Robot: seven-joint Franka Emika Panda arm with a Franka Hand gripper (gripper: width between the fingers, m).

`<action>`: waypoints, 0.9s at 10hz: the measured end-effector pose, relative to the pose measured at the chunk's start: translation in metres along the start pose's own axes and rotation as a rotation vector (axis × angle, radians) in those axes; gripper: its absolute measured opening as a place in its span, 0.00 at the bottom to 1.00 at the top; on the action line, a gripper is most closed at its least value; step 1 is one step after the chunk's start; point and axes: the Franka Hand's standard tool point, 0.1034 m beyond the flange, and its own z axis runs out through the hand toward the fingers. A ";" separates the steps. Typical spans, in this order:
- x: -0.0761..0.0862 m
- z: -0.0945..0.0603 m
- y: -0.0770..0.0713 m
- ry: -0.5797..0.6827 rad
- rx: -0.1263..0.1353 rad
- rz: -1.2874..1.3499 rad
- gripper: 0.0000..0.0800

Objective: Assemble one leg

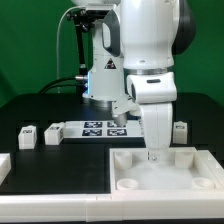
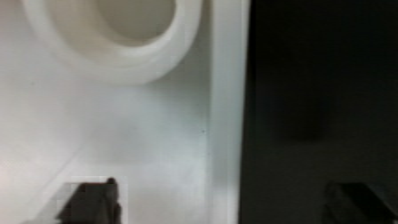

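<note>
White arm vertical, gripper over panel

Stubby white leg on table

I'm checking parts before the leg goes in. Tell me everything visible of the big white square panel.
The panel is a large, flat, matte white square, plastic-looking, with a raised rim and round sockets at its corners. It lies flat on the black table, toward the exterior view's right. The open fingers straddle one of its edges; whether they touch it cannot be told.
</note>
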 end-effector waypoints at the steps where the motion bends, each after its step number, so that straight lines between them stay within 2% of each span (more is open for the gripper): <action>1: 0.000 0.000 0.000 0.000 0.000 0.000 0.77; 2: 0.000 0.000 0.000 0.000 0.000 0.000 0.80; 7: 0.000 0.000 0.000 0.000 -0.001 0.001 0.81; 8: 0.001 -0.009 -0.001 -0.001 -0.019 0.021 0.81; 9: 0.001 -0.019 -0.009 -0.008 -0.026 0.039 0.81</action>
